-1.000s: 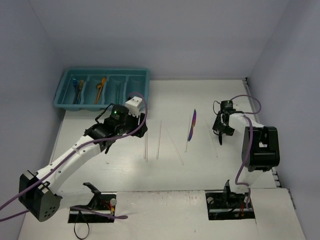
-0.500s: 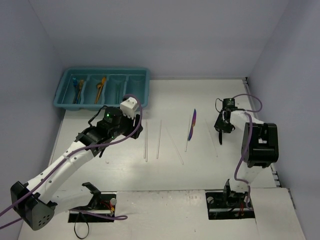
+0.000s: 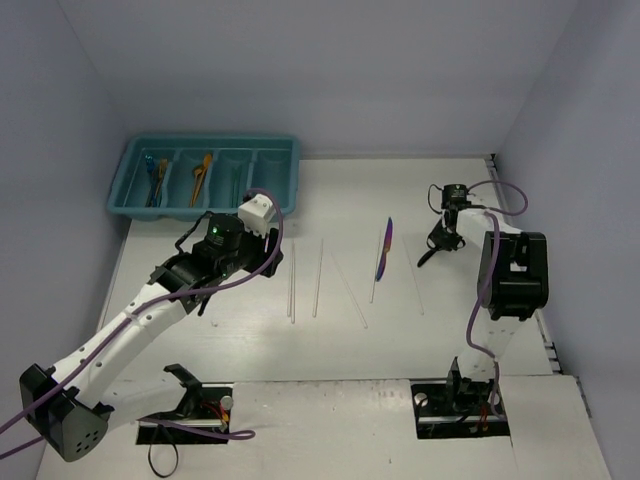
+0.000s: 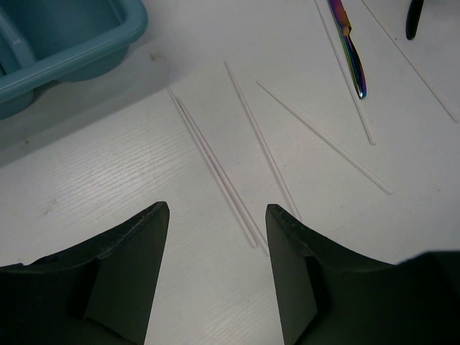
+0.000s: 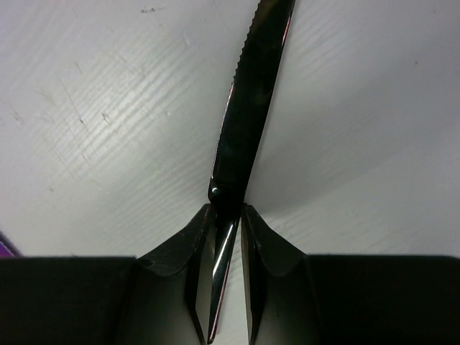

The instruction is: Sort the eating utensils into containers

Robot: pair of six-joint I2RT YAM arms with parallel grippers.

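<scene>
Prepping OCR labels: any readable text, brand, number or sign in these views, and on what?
None: no readable text in any view.
The teal tray, the black knife clamped between the right fingers, the iridescent knife and the pale sticks show no legible marking.

Black serrated knife (image 5: 249,108), pinched between two dark fingers (image 5: 176,255), white table (image 5: 100,115) beneath

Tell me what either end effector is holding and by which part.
The right end effector grips the black knife where handle meets blade; the left end effector holds nothing.
</scene>
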